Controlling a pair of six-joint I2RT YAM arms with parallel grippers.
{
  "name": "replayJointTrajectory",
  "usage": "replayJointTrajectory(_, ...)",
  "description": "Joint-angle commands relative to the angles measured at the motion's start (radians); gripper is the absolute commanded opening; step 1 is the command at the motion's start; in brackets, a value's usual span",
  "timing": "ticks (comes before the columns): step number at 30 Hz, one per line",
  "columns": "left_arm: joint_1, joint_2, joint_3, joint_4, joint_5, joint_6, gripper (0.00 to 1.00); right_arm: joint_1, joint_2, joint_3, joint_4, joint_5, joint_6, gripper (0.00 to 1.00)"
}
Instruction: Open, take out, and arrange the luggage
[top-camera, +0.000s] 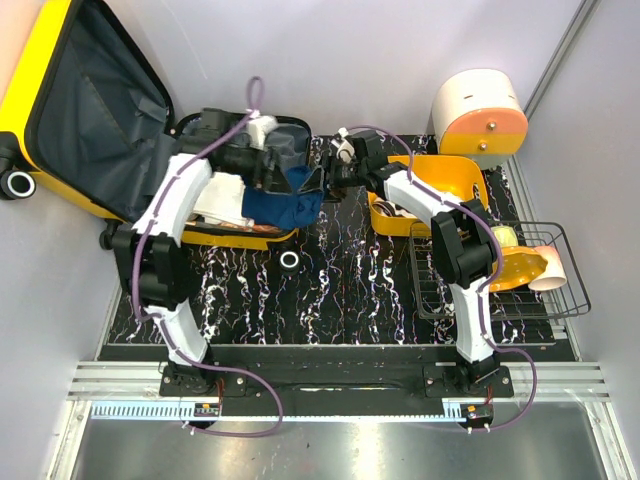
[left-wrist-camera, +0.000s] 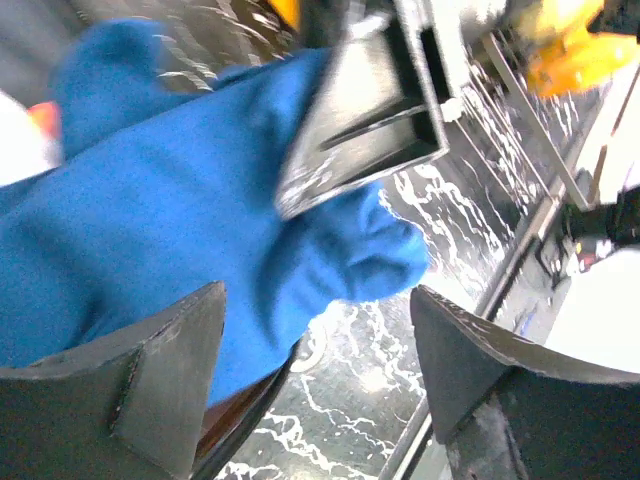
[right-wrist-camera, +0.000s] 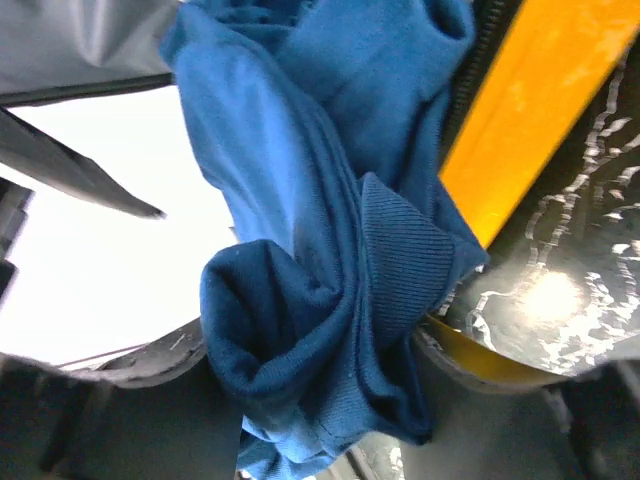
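Pale lilac-grey walls (top-camera: 400, 60) enclose a black white-veined marbled tabletop (top-camera: 340, 290), fronted by a grey metal rail (top-camera: 110, 380).

The luggage (top-camera: 90, 110) lies open at the back left of the table (top-camera: 340, 290), its lid propped up toward the left. A cloth (top-camera: 285, 205) hangs over its right rim. To the right sits a basket (top-camera: 465, 175) — a wire rack (top-camera: 570, 270) in front of it, a rounded container (top-camera: 480, 115) behind it. A small white ring (top-camera: 290, 260) at the front of the luggage is part of one of its wheels.
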Motion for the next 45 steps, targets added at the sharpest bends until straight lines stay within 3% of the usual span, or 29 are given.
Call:
replayJointTrajectory(1, 0.193, -0.165, -0.081, 0.05, -0.019, -0.089, 0.8, -0.001, -0.033, 0.024, -0.11, 0.075, -0.122, 0.52)
replayJointTrajectory(2, 0.225, -0.182, -0.11, 0.103, -0.039, -0.106, 0.82, -0.001, -0.035, 0.026, -0.113, 0.079, -0.134, 0.43)
replayJointTrajectory(3, 0.27, -0.198, -0.14, 0.128, -0.063, -0.123, 0.99, 0.0, -0.033, 0.027, -0.113, 0.081, -0.144, 0.41)
replayJointTrajectory(4, 0.281, -0.196, -0.169, 0.136, -0.12, -0.121, 0.99, -0.001, -0.032, 0.033, -0.119, 0.079, -0.167, 0.39)
replayJointTrajectory(7, 0.286, -0.13, -0.148, 0.082, -0.117, -0.045, 0.99, 0.002, -0.018, 0.064, -0.122, 0.073, -0.194, 0.32)
replayJointTrajectory(11, 0.267, -0.039, -0.129, 0.082, -0.099, -0.057, 0.99, 0.002, 0.002, 0.102, -0.127, 0.076, -0.234, 0.26)
replayJointTrajectory(19, 0.146, 0.036, -0.111, 0.134, -0.132, -0.075, 0.99, 0.005, 0.008, 0.115, -0.127, 0.073, -0.296, 0.16)
replayJointTrajectory(22, 0.132, 0.024, -0.108, 0.176, -0.156, -0.101, 0.83, 0.007, 0.007, 0.124, -0.121, 0.072, -0.306, 0.12)
replayJointTrajectory(23, 0.132, 0.004, -0.108, 0.199, -0.166, -0.116, 0.68, 0.008, 0.007, 0.128, -0.118, 0.067, -0.311, 0.11)
replayJointTrajectory(26, 0.132, -0.048, -0.114, 0.229, -0.203, -0.111, 0.5, 0.014, 0.008, 0.162, -0.121, 0.065, -0.329, 0.08)
replayJointTrajectory(27, 0.132, -0.06, -0.112, 0.233, -0.211, -0.109, 0.39, 0.014, 0.007, 0.174, -0.116, 0.067, -0.339, 0.08)
replayJointTrajectory(29, 0.131, -0.093, -0.108, 0.233, -0.24, -0.103, 0.28, 0.014, 0.016, 0.216, -0.115, 0.069, -0.348, 0.07)
replayJointTrajectory(34, 0.132, -0.154, -0.068, 0.21, -0.3, -0.075, 0.27, 0.017, 0.045, 0.361, -0.132, 0.064, -0.368, 0.05)
replayJointTrajectory(36, 0.132, -0.174, -0.045, 0.202, -0.297, -0.069, 0.19, 0.017, 0.073, 0.41, -0.147, 0.061, -0.368, 0.02)
replayJointTrajectory(37, 0.132, -0.177, -0.034, 0.19, -0.291, -0.069, 0.08, 0.017, 0.08, 0.453, -0.155, 0.058, -0.369, 0.02)
replayJointTrajectory(40, 0.132, -0.185, 0.019, 0.17, -0.21, -0.084, 0.0, 0.017, 0.093, 0.513, -0.185, 0.055, -0.398, 0.0)
replayJointTrajectory(45, 0.079, -0.166, 0.136, 0.173, -0.084, -0.173, 0.0, -0.022, 0.008, 0.481, -0.231, 0.026, -0.498, 0.0)
